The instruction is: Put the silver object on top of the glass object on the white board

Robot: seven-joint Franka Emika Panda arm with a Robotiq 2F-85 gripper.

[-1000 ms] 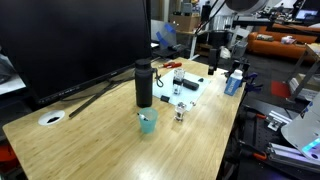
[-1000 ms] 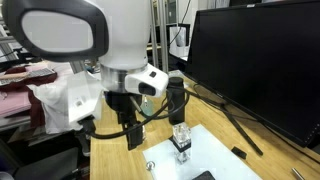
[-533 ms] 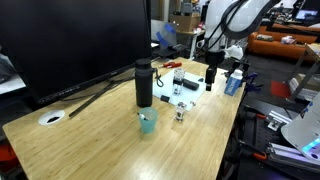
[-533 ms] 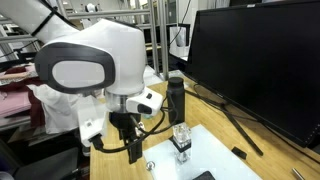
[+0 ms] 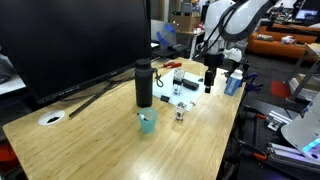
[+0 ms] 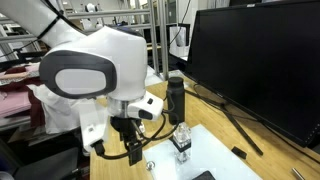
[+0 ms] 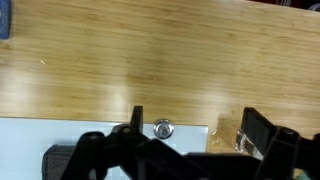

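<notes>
The silver object (image 7: 162,128) is a small round metal piece lying near a corner of the white board (image 7: 60,140); it also shows in an exterior view (image 6: 150,166). The glass object (image 6: 181,138) is a small clear upright jar at the board's (image 6: 205,160) edge. It is also seen in an exterior view (image 5: 180,112) and the wrist view (image 7: 242,142), by one finger. My gripper (image 7: 200,125) is open and empty and hovers above the wood beside the board, with the silver object just inside one finger. In both exterior views the gripper (image 5: 210,80) (image 6: 131,152) hangs over the wood beside the board (image 5: 193,88).
A tall black bottle (image 5: 144,83) and a teal cup (image 5: 148,122) stand on the wooden table (image 5: 90,140). A large black monitor (image 5: 75,40) fills the back. A small round white disc (image 5: 50,118) lies near the table's end. A blue object (image 5: 234,82) sits by the board.
The arm has come down toward the white board over the last second. In the last half second it has barely moved. The gripper stays open.
</notes>
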